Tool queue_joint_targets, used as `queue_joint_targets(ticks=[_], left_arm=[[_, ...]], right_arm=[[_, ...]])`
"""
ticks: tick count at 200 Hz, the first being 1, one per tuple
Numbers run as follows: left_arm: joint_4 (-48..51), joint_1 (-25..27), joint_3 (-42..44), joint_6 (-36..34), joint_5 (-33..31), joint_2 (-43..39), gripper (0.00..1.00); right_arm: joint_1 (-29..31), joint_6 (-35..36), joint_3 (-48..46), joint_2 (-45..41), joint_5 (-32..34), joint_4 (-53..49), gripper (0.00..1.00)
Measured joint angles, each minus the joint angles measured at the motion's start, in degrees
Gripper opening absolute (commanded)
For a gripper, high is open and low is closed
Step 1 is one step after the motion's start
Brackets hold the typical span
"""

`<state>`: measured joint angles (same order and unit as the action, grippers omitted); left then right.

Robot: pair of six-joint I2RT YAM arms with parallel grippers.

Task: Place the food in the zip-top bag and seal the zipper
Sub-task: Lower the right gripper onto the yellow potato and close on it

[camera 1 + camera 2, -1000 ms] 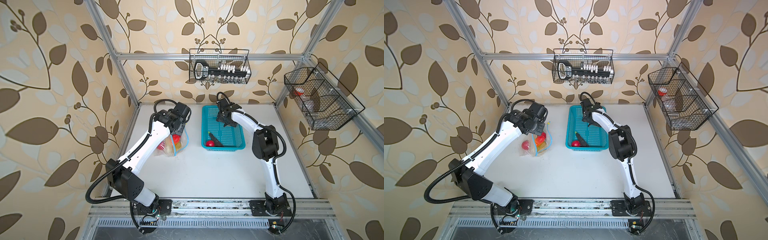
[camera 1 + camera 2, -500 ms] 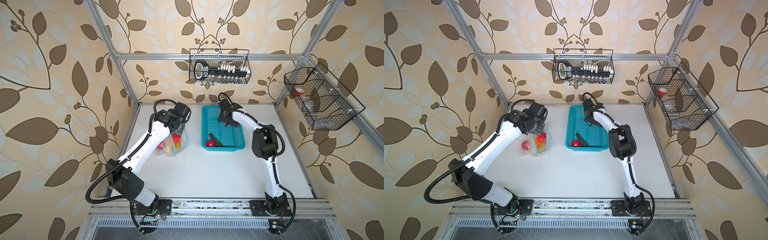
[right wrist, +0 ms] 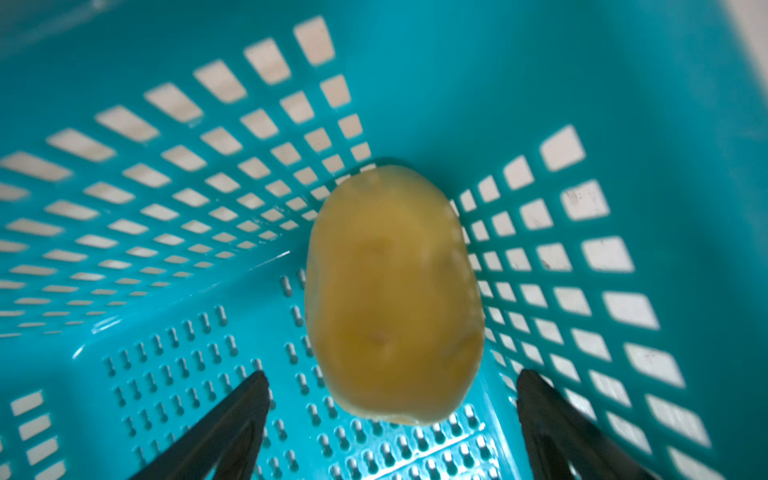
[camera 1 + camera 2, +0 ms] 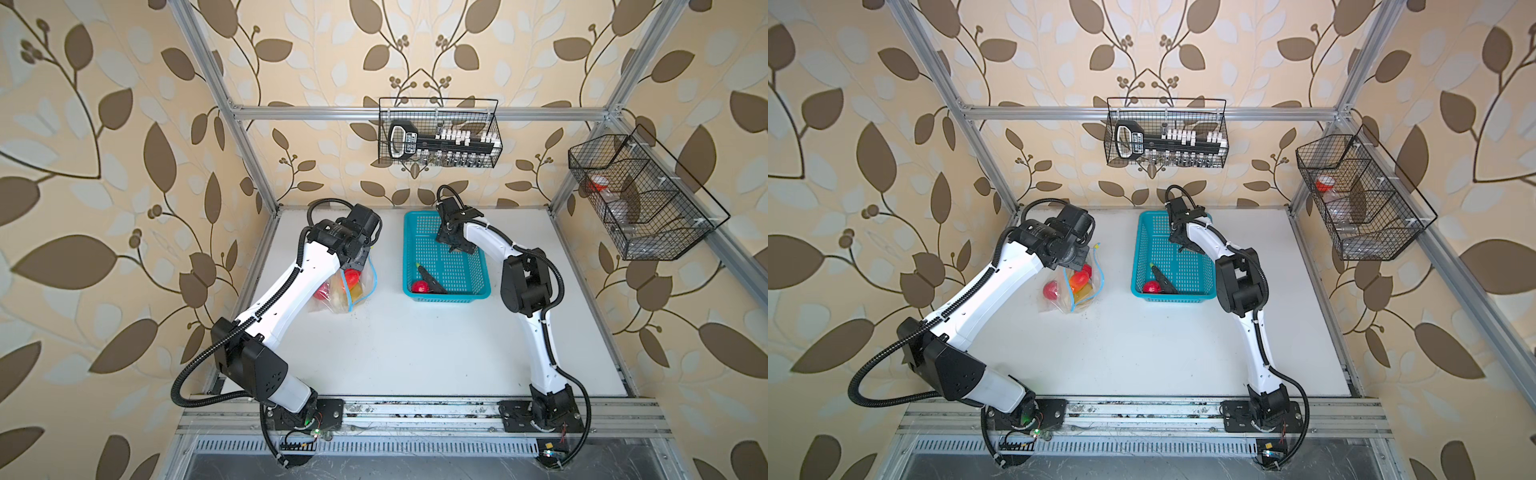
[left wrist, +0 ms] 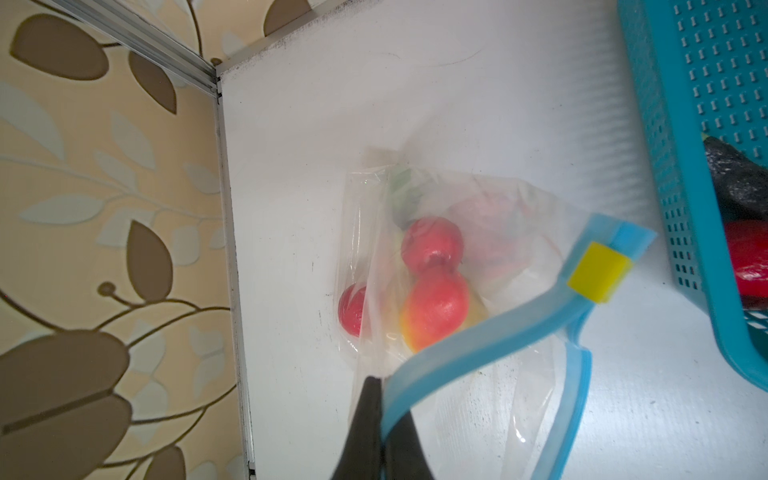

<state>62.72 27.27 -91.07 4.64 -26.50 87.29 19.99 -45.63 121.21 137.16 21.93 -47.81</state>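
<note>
Over the past second the right gripper (image 3: 392,374) has edged deeper into the far corner of the turquoise basket (image 3: 166,166). Its jaws are wide open either side of a yellow-brown potato (image 3: 395,291), not touching it; a pickup looks imminent. The left gripper (image 5: 380,399) keeps its jaws pinched on the zipper (image 5: 478,336), holding the zip-top bag (image 5: 457,216) open over the table (image 4: 415,353), beside the basket. The clear, crumpled bag shows red and orange produce; a tomato (image 4: 420,286) and eggplant (image 4: 432,282) wait in the basket.

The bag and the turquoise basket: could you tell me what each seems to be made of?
The zip-top bag looks like thin, clear, glossy plastic film: it wrinkles and the food shows through. The basket looks like rigid, smooth moulded plastic, probably: even turquoise colour, regular slots and a slight sheen.
</note>
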Motion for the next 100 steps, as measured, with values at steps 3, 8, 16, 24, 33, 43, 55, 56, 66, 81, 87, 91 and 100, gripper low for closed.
queue_joint_targets(ticks=[3,8,16,24,33,43,55,56,66,81,87,91,100], left_arm=[[0.0,0.0,0.0,0.0,0.0,0.0,0.00],[0.0,0.0,0.0,0.0,-0.1,0.0,0.00],[0.0,0.0,0.0,0.0,-0.1,0.0,0.00],[0.0,0.0,0.0,0.0,-0.3,0.0,0.00],[0.0,0.0,0.0,0.0,-0.5,0.0,0.00],[0.0,0.0,0.0,0.0,-0.5,0.0,0.00],[0.0,0.0,0.0,0.0,-0.6,0.0,0.00],[0.0,0.0,0.0,0.0,-0.6,0.0,0.00],[0.0,0.0,0.0,0.0,-0.7,0.1,0.00],[0.0,0.0,0.0,0.0,-0.7,0.3,0.00],[0.0,0.0,0.0,0.0,-0.7,0.3,0.00],[0.0,0.0,0.0,0.0,-0.7,0.4,0.00],[0.0,0.0,0.0,0.0,-0.8,0.4,0.00]], right_arm=[[0.0,0.0,0.1,0.1,-0.1,0.1,0.92],[-0.2,0.0,0.2,0.2,-0.2,0.2,0.92],[-0.3,0.0,0.3,0.4,-0.2,0.5,0.92],[-0.5,0.0,0.3,0.5,-0.3,0.6,0.92],[-0.7,0.0,0.3,0.6,-0.3,0.9,0.91],[-0.9,0.0,0.3,0.7,-0.3,1.2,0.91],[-0.9,0.0,0.3,0.8,-0.3,1.6,0.91],[-0.9,0.0,0.3,0.8,-0.3,1.6,0.91],[-1.0,0.0,0.3,0.9,-0.3,1.9,0.91],[-1.0,0.0,0.3,1.1,-0.3,2.3,0.90],[-1.0,0.0,0.3,1.2,-0.3,2.4,0.90],[-1.0,0.0,0.3,1.3,-0.3,2.4,0.90],[-1.0,0.0,0.3,1.7,-0.3,2.6,0.90]])
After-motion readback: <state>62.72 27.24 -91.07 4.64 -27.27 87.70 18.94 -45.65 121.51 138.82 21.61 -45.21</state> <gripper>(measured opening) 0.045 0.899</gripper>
